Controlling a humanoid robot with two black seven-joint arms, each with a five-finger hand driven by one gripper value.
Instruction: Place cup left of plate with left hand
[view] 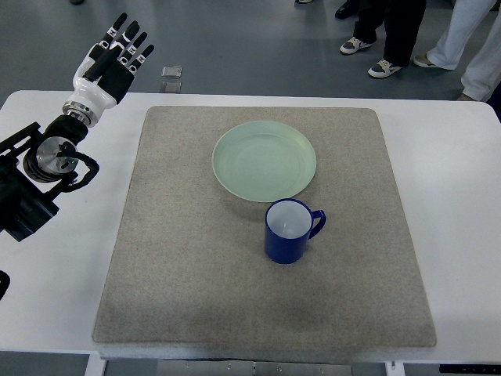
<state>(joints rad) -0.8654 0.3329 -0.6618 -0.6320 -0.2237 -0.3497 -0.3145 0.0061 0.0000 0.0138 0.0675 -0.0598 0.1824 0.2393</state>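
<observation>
A blue cup (289, 231) with a white inside stands upright on the grey mat (188, 258), its handle pointing right. It sits just in front of the pale green plate (264, 160), slightly to the plate's right half. My left hand (116, 59) is raised at the far left corner of the table, well away from the cup, with its fingers stretched out and holding nothing. The right arm does not show.
The mat lies on a white table (454, 180). Beyond the far edge, people's legs and shoes (383, 66) stand on the grey floor at the upper right. A small pale object (171, 76) lies on the floor behind the table.
</observation>
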